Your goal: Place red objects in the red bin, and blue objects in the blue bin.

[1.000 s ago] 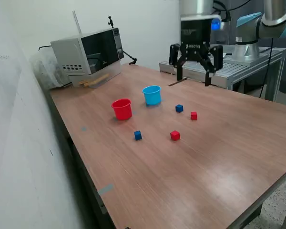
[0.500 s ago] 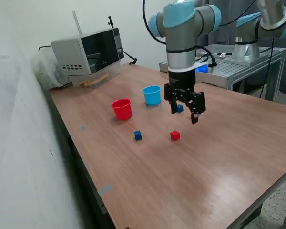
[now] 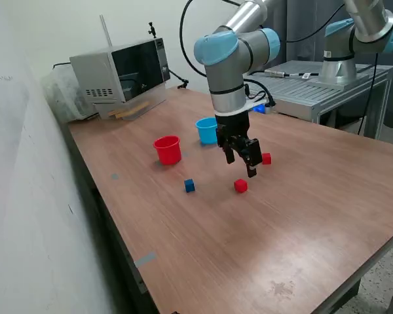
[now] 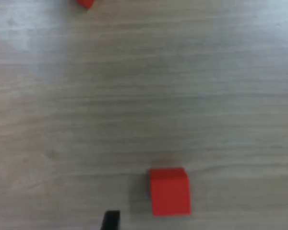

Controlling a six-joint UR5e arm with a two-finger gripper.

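My gripper [image 3: 241, 163] hangs open just above the wooden table [image 3: 262, 248], holding nothing. A small red cube [image 3: 240, 186] lies directly below and in front of it; in the wrist view this red cube [image 4: 169, 190] sits just ahead of the gap between my fingertips [image 4: 110, 220]. A second red cube [image 3: 266, 158] [image 4: 85, 3] rests close beside the gripper. One dark blue cube [image 3: 190, 186] lies toward the exterior view's left. The arm may be hiding another. The red cup [image 3: 168, 150] and the light blue cup [image 3: 207, 130] stand upright behind the cubes.
A microwave [image 3: 121, 75] stands at the back corner by the wall. My arm [image 3: 360, 33] is mounted on a metal bench [image 3: 314, 85] behind the table. The table's front edge runs along the exterior view's lower right.
The arm has swung in from the back of the table and come down low over the cubes, drifting toward the exterior view's left. The gripper stays open; no cube has moved.
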